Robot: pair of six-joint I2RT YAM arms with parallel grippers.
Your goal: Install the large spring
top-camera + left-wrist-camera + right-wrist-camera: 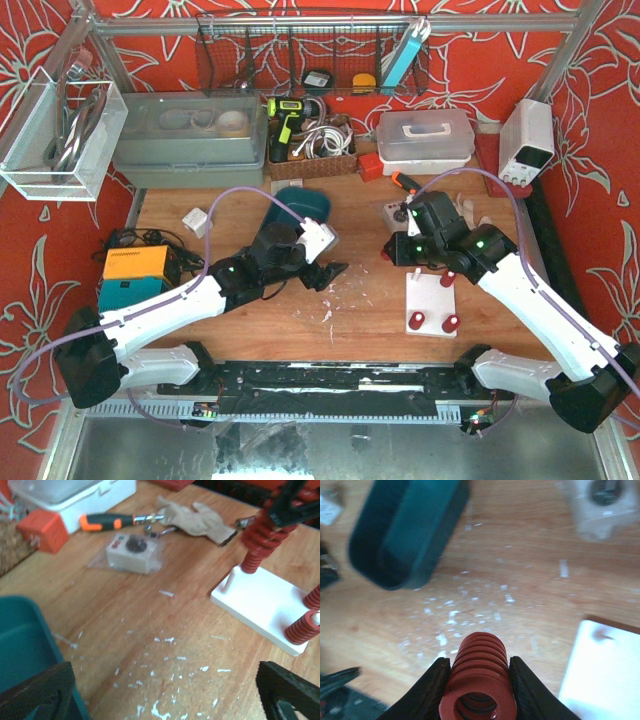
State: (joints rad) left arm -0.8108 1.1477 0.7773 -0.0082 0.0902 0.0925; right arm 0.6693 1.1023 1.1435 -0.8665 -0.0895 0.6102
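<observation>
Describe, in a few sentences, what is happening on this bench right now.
The right gripper is shut on a large red coil spring, holding it in the air, clear of the flat white base plate. The spring is not seated on a peg. Shorter red springs stand at corners of the plate. The left gripper hangs open and empty over the wooden table, near a teal plastic tray.

Lighting: bright, even; we see only soft shadows on the wooden table (370, 300). Top view: fairly sharp. Left wrist: mildly soft. Right wrist: we find the teal bin (405, 530) blurred.
</observation>
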